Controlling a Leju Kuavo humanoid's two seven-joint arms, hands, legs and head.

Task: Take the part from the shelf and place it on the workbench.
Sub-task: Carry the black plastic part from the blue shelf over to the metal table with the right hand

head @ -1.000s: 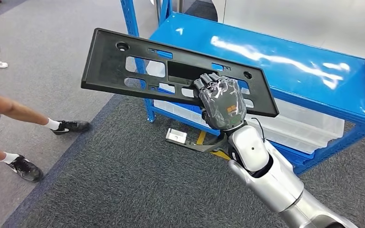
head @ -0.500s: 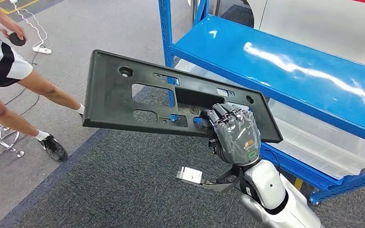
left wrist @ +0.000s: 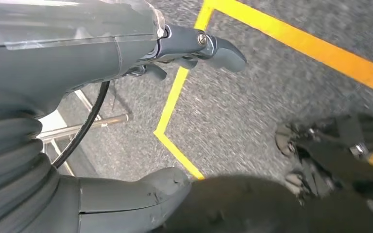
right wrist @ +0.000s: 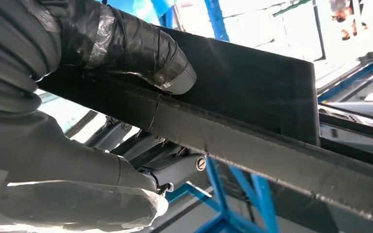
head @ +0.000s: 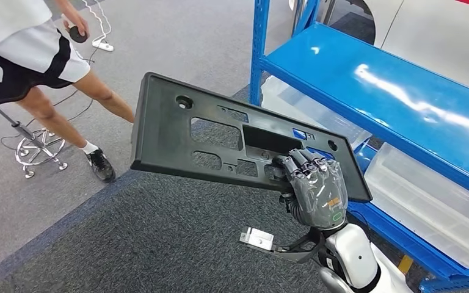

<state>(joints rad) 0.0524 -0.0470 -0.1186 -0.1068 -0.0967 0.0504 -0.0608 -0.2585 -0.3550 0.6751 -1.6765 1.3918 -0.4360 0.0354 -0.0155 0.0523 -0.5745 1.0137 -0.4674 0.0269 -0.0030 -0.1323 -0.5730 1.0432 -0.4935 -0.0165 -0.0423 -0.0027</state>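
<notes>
The part is a long flat black plastic panel (head: 207,131) with several cut-outs, held in the air roughly level, out in front of the blue shelf (head: 397,101). My right hand (head: 314,189) grips its near edge close to the right end. In the right wrist view the thumb (right wrist: 141,53) presses on one face of the panel (right wrist: 252,87) and the fingers (right wrist: 170,167) curl under its rim. My left hand (left wrist: 126,53) hangs over the floor with its fingers apart and nothing in it.
A person (head: 30,55) stands at the upper left beside a chair base (head: 33,149). Clear plastic bins (head: 427,201) sit under the shelf top. Grey carpet (head: 159,244) lies below, with yellow floor tape (left wrist: 296,41) in the left wrist view.
The whole scene has shifted as the camera turned left: shelf slid right, the person came further into view. The panel stays in my right hand, now lower and more central.
</notes>
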